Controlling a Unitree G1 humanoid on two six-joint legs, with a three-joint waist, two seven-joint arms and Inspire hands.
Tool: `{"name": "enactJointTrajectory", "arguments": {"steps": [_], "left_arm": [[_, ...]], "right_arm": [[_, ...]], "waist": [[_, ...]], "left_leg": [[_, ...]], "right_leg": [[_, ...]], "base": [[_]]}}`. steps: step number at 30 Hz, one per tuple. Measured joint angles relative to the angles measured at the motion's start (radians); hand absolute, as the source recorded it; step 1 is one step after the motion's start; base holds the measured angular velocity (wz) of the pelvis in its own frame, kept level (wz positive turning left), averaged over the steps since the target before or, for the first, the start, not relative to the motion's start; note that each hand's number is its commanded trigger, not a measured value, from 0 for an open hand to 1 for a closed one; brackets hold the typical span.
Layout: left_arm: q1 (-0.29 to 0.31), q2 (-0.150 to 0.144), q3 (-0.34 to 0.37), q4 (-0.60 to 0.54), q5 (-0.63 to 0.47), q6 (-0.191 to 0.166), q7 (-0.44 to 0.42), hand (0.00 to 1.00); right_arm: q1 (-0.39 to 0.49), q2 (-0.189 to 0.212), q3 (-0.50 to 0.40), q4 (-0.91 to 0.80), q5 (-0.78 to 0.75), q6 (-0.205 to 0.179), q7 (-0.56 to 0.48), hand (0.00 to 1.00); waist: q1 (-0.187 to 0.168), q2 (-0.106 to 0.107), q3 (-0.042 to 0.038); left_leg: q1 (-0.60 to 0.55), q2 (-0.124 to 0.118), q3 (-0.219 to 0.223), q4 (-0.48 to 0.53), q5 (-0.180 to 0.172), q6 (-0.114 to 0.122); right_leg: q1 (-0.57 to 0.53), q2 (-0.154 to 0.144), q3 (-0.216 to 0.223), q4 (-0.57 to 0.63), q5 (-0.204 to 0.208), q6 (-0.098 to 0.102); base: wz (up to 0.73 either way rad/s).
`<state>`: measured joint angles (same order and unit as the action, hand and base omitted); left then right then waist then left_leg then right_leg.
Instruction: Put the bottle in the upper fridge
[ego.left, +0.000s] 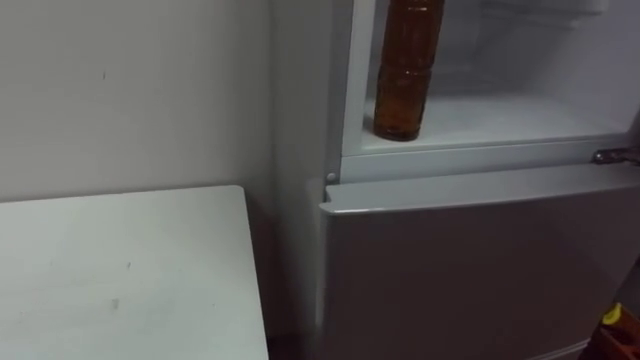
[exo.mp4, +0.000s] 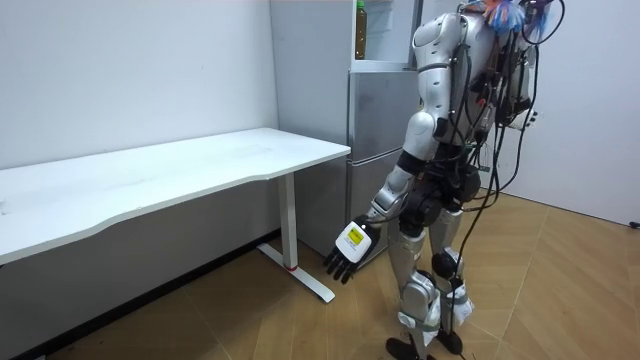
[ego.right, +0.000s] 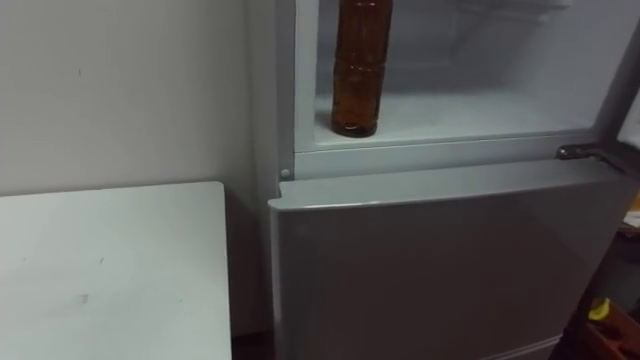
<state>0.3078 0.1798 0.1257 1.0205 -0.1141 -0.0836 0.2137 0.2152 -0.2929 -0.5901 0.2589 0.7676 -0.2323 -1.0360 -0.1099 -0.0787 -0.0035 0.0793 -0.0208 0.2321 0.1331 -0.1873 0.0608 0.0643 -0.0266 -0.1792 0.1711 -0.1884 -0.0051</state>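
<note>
Bottle (ego.left: 405, 80) on the shelf, folks: upright, amber, parked at the front left corner of the upper fridge (ego.left: 510, 115), nothing holding it. Down in the room view the left hand (exo.mp4: 350, 245) hangs by the robot's leg, fingers (exo.mp4: 336, 270) straight and slightly spread, gripping nothing. The bottle sits well above those fingers and far from them, with the shut lower door (ego.left: 480, 260) in between by height. The table (exo.mp4: 200, 165) lies off to the side of the fingers, its top higher than they are. The robot stands right at the fridge, facing it. My read: placing looks done, bottle released and steady, so the task is at its tail end. What's left, if anything, is shutting that compartment, which calls for lifting a hand from low beside the leg up past the lower door without brushing the bottle so near the edge.
</note>
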Motion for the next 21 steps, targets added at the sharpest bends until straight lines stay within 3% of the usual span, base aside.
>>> {"name": "enactJointTrajectory", "arguments": {"steps": [8, 10, 13, 21], "left_arm": [[0.003, 0.0, 0.042, 0.001, 0.0, 0.009, 0.002, 0.0], [0.009, 0.0, 0.043, 0.002, 0.0, 0.01, 0.002, 0.0], [0.018, 0.001, 0.049, 0.015, 0.0, 0.012, 0.02, 0.0], [0.014, -0.003, 0.09, 0.027, 0.031, 0.019, 0.032, 0.0]], "right_arm": [[-0.003, -0.036, -0.058, -0.156, -0.145, 0.001, -0.064, 0.0], [-0.009, -0.074, -0.074, -0.185, -0.185, 0.0, -0.079, 0.0], [-0.023, -0.098, -0.102, -0.215, -0.188, 0.004, -0.101, 0.0], [-0.04, -0.097, -0.108, -0.245, -0.184, 0.041, -0.151, 0.0]], "waist": [[-0.006, -0.003, -0.0005], [-0.01, -0.007, -0.0016], [-0.026, -0.019, -0.0011], [-0.035, -0.02, -0.0004]], "left_leg": [[-0.002, 0.0, 0.0, -0.002, 0.0, 0.0], [-0.005, 0.0, 0.0, -0.002, 0.0, 0.0], [-0.006, 0.0, 0.0, -0.002, 0.0, 0.0], [-0.006, -0.001, 0.0, -0.001, 0.0, 0.0]], "right_leg": [[-0.006, 0.0, -0.001, 0.003, 0.0, 0.001], [-0.009, 0.0, -0.001, 0.003, 0.0, 0.001], [-0.009, -0.001, -0.008, 0.002, -0.001, 0.001], [-0.012, -0.002, -0.012, 0.018, -0.005, 0.001]], "base": [[0.0], [0.0], [0.01], [0.0]]}}
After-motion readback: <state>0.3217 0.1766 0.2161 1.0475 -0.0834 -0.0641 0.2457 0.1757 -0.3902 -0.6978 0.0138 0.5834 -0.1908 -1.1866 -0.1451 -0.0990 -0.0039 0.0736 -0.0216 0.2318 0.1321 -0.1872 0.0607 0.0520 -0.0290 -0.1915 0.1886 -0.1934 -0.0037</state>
